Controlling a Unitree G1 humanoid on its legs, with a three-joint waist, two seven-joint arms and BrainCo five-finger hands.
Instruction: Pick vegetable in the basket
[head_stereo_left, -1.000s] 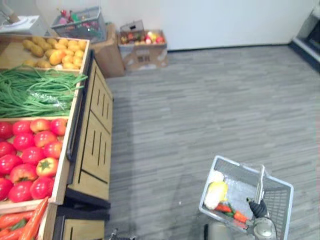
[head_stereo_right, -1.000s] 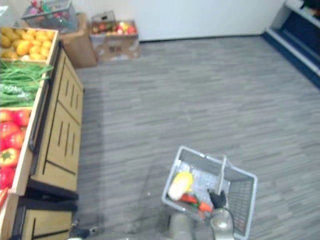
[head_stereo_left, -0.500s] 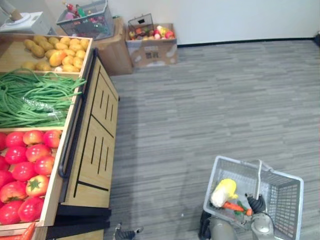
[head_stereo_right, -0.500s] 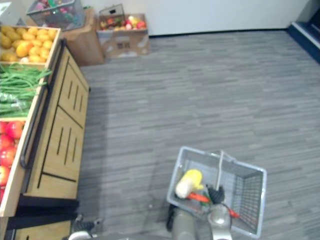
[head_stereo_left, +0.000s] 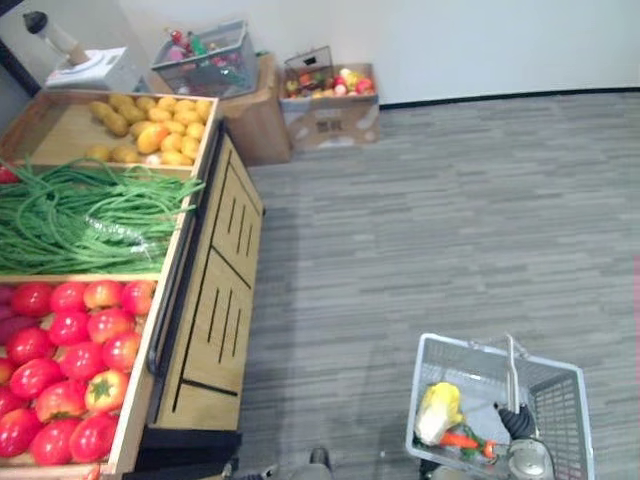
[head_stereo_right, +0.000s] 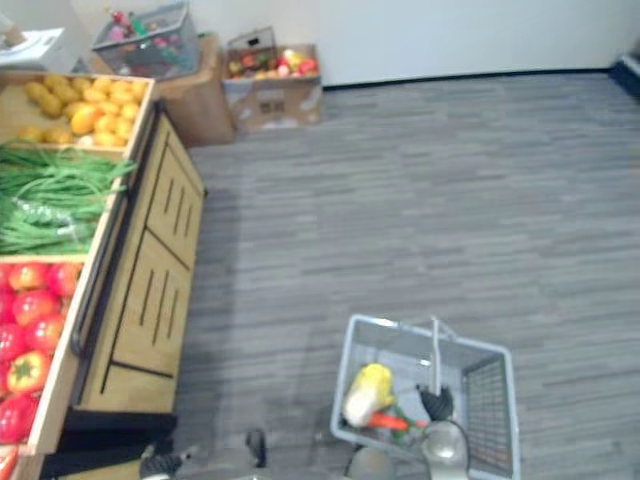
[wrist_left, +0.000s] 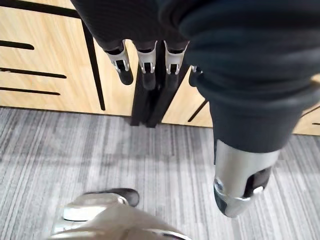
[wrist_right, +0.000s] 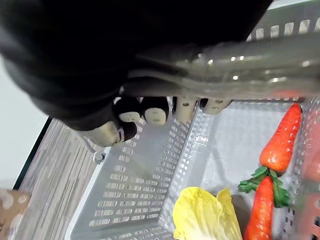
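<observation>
Near right, basket: a grey plastic basket (head_stereo_left: 468, 346) hangs just above the grey floor, well apart from the wooden stand (head_stereo_left: 215, 290) on the left.
Right hand: the right hand (wrist_right: 145, 111) has its fingers curled round the basket handle (wrist_right: 240, 70) and carries the basket by it.
Basket contents: a pale yellow cabbage (head_stereo_left: 438, 408) lies at the left side, with two carrots (wrist_right: 280, 145) beside it on the near side.
Left hand: the left hand (wrist_left: 146, 59) hangs low beside the stand's wooden front, fingers straight and relaxed, holding nothing.
Stand crates: red tomatoes (head_stereo_left: 70, 340) sit nearest, green beans (head_stereo_left: 80, 215) in the middle, yellow-brown potatoes (head_stereo_left: 150, 115) farthest.
Step in hand: seemingly a pause between picks, with some vegetables already in the basket and the free hand not yet at any crate.
Next move: likely the left hand must rise over the stand's edge to a crate, close round one vegetable, and bring it right, across to the basket, which needs to hang steady and within reach.
</observation>
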